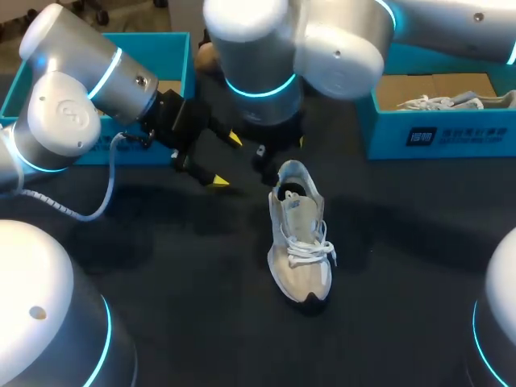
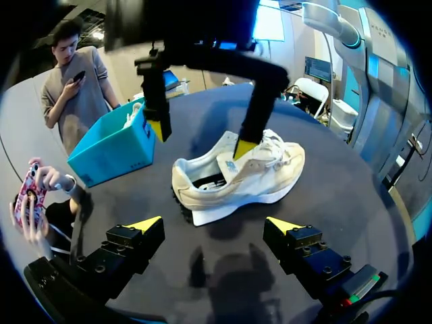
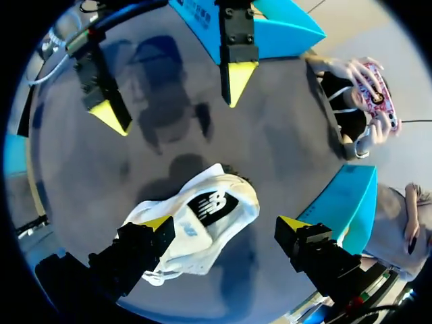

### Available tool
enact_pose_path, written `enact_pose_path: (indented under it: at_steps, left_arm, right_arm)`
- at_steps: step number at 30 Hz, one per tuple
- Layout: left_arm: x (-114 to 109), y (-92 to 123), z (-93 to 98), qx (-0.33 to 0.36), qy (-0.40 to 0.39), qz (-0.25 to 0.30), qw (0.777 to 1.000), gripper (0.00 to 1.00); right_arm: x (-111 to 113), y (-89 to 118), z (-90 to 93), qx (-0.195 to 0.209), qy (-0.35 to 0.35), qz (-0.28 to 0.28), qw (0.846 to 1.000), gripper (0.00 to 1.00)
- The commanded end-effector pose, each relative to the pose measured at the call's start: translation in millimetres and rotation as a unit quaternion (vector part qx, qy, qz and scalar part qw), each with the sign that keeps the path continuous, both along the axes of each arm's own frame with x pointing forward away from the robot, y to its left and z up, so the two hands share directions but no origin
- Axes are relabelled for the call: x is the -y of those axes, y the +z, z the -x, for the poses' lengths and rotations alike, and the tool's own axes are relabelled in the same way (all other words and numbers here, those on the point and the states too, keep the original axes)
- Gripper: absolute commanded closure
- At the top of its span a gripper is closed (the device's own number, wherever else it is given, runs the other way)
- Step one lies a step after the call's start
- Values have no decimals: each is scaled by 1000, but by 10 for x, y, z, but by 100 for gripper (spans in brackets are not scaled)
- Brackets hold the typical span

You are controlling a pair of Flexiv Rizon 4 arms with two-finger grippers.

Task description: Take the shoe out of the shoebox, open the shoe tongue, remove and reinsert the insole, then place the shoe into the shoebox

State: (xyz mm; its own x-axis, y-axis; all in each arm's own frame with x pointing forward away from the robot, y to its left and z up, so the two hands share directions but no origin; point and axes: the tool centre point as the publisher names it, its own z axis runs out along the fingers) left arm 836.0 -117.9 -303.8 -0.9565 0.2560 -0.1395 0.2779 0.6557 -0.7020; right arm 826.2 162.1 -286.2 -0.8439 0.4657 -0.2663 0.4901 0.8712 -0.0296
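Note:
A cream-white laced shoe [image 1: 299, 246] stands upright on the dark table [image 1: 161, 266], heel toward the back. My right gripper [image 1: 280, 155] hangs open just over the heel; in the right wrist view one finger [image 3: 145, 239] stands over the shoe [image 3: 202, 219] and the other clear of it. From the left wrist view, one right fingertip [image 2: 243, 147] hovers above the shoe's collar [image 2: 236, 177]. My left gripper [image 1: 224, 161] is open and empty, a little left of the heel, pointing at it. The insole is visible.
A teal shoebox [image 1: 439, 133] at the back right holds a second white shoe [image 1: 443, 101]. Another teal box [image 1: 173, 48] stands at the back left, behind my left arm. Both arms crowd the space behind the shoe.

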Motion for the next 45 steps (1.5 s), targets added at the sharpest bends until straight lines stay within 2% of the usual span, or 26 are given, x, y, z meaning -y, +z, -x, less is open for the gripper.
enact_pose_path:
  at_steps: [1, 8, 14, 25, 27, 28, 29, 32, 34, 36, 45]
  left_arm:
    - [1, 2, 3, 0, 0, -1, 1000, 0]
    - [1, 2, 3, 0, 0, -1, 1000, 0]
    - [1, 2, 3, 0, 0, -1, 1000, 0]
    - [1, 2, 3, 0, 0, -1, 1000, 0]
    - [1, 2, 3, 0, 0, -1, 1000, 0]
    - [1, 2, 3, 0, 0, -1, 1000, 0]
    - [1, 2, 3, 0, 0, -1, 1000, 0]
    - [1, 2, 3, 0, 0, -1, 1000, 0]
    - [1, 2, 3, 0, 0, -1, 1000, 0]
    - [1, 2, 3, 0, 0, -1, 1000, 0]
    - [1, 2, 3, 0, 0, -1, 1000, 0]
  right_arm:
    - [85, -123, -152, -9, 13, -14, 1000, 0]
    - [115, -267, -328, -3, 75, -3, 997, 0]
    - [155, -455, -411, -15, 123, -3, 992, 0]
    - [203, -826, -515, -32, 162, -9, 986, 0]
    - [236, -876, -532, -36, 162, -10, 986, 17]
    - [244, -891, -539, -37, 164, -11, 986, 44]
    - [253, -913, -549, -38, 165, -12, 985, 55]
    - [270, -946, -564, -39, 171, -16, 984, 60]
    - [285, -964, -570, -42, 173, -17, 984, 77]
    - [288, -970, -571, -45, 177, -15, 983, 100]
    - [316, -988, -511, -35, 157, -14, 987, 100]
